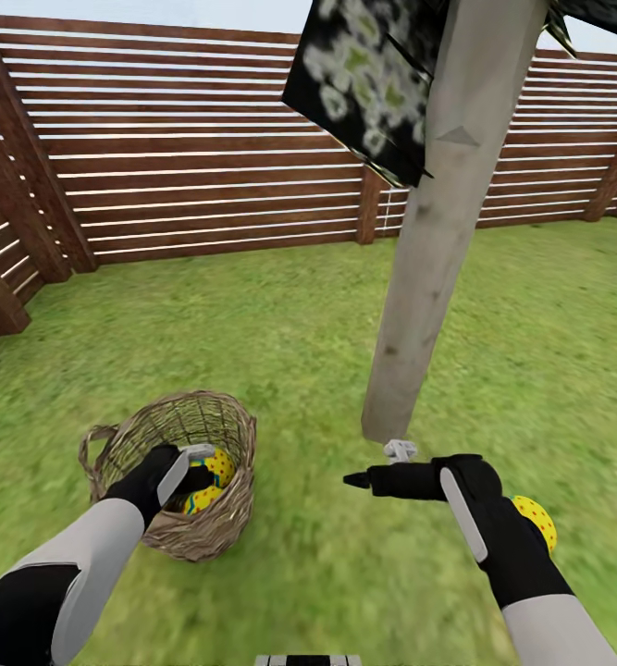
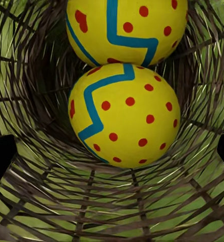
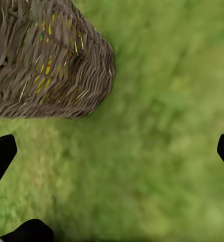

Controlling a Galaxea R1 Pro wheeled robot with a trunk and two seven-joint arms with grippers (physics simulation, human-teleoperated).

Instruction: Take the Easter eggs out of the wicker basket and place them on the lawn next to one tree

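- On the lawn (image 1: 280,314), the wicker basket (image 1: 220,435) stands upright a short way to the left of the tree (image 1: 438,231), whose pale trunk meets the grass just in front of the right gripper (image 1: 373,479).
- The left gripper (image 1: 192,467) reaches down into the basket; its two dark fingertips (image 2: 1,156) stand wide apart at either side of the nearer Easter egg (image 2: 124,116), not touching it.
- A second egg (image 2: 127,30) lies just behind the first, the two touching, both on the basket's woven floor.
- A third egg (image 1: 535,518) lies on the grass by the right wrist, near the trunk's foot.
- The right gripper hangs over bare grass with its fingers (image 3: 1,154) spread and nothing between them.
- A brown slatted fence (image 1: 206,139) closes the garden behind.
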